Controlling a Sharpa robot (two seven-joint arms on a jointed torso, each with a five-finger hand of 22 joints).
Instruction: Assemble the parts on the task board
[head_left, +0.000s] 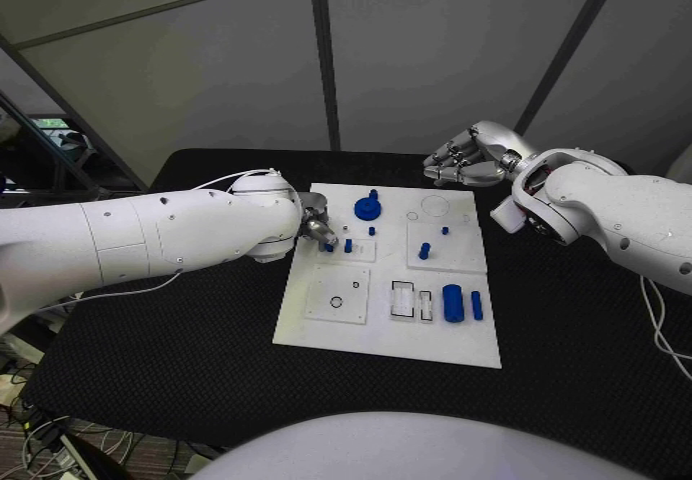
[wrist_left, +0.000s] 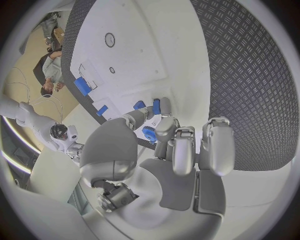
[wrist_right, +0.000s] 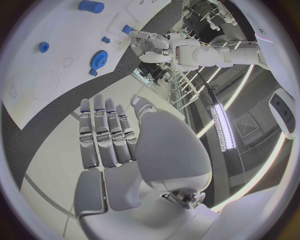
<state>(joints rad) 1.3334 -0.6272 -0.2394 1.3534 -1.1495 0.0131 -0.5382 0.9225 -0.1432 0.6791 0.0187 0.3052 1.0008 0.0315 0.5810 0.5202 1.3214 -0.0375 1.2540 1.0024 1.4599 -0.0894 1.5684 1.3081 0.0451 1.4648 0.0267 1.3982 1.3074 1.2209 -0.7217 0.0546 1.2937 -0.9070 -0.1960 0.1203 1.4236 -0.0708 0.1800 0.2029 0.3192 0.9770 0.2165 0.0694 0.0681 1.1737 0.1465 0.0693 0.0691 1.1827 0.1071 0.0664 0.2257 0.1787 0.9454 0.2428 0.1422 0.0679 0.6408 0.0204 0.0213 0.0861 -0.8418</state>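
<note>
My left hand (head_left: 315, 228) sits at the left edge of the white task board (head_left: 375, 335), and my own arm hides its fingers from above. The wrist view shows what the head view cannot: fingertips (wrist_left: 164, 126) closed round a small blue peg (wrist_left: 150, 133). My right hand (head_left: 469, 160) hovers off the board's far right corner over the black worktop (head_left: 173, 350), fingers partly bent, together and empty.
</note>
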